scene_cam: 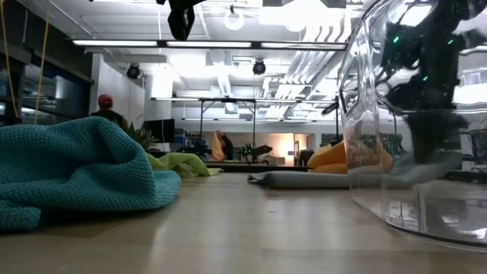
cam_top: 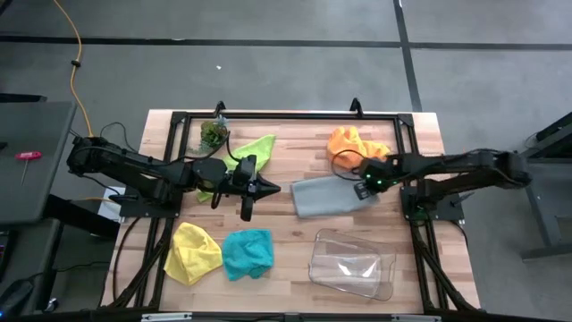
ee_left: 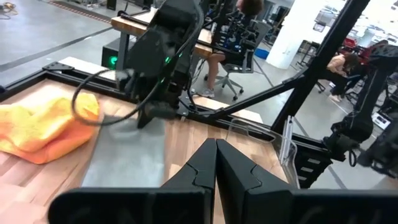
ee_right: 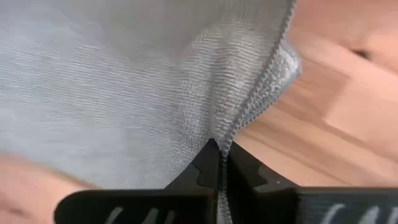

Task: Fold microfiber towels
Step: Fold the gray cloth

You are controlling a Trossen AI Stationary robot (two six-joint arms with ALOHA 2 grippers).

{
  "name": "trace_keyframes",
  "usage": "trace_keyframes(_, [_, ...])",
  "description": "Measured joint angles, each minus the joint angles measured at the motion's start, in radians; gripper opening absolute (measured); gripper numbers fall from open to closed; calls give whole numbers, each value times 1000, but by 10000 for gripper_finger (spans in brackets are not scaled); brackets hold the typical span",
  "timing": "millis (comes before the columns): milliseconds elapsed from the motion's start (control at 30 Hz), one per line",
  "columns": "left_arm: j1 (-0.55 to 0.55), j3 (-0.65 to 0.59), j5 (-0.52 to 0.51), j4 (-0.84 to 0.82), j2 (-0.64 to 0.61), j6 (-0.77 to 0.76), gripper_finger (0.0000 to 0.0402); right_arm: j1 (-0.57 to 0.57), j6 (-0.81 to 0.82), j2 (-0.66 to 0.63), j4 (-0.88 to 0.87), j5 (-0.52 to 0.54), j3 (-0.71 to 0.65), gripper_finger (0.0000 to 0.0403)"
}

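Grey microfiber towel (ee_right: 124, 74), soft and limp, is pinched at its hemmed edge by the closed right gripper (ee_right: 219, 149); corners are best gripped. Left gripper (ee_left: 216, 155) is shut, empty.

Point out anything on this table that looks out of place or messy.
A small leafy green clump sits at the table's far edge beside the lime towel, unrelated to folding. The orange, yellow and teal towels lie crumpled.

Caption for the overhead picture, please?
Right gripper pinches the grey towel's edge; left gripper waits shut mid-table.
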Motion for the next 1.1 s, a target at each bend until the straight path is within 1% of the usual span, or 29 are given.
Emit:
trace_keyframes(100, [0,0,-3,-4,0,-1,0,0,44,-118,-130,20,0,1])
trace_keyframes(200, [0,0,-10,-6,0,-1,0,0,80,-216,-197,22,0,1])
trace_keyframes(267, [3,0,-11,-7,0,0,0,0,106,-251,-175,19,5,1])
trace_keyframes(367, [13,0,-11,-6,0,-1,0,5,117,-259,-121,11,16,0])
trace_keyframes(500, [25,0,-13,-6,0,-2,0,26,126,-219,45,2,19,0])
trace_keyframes(700, [26,0,-13,-6,0,-2,0,71,153,-97,312,-5,20,0])
trace_keyframes(800, [26,0,-13,-6,0,-2,0,98,161,-30,406,-11,20,0])
trace_keyframes(933, [26,0,-13,-6,0,-2,0,133,212,43,486,-15,20,0])
trace_keyframes(1100, [26,0,-12,-6,0,0,0,163,268,90,626,-15,20,0])
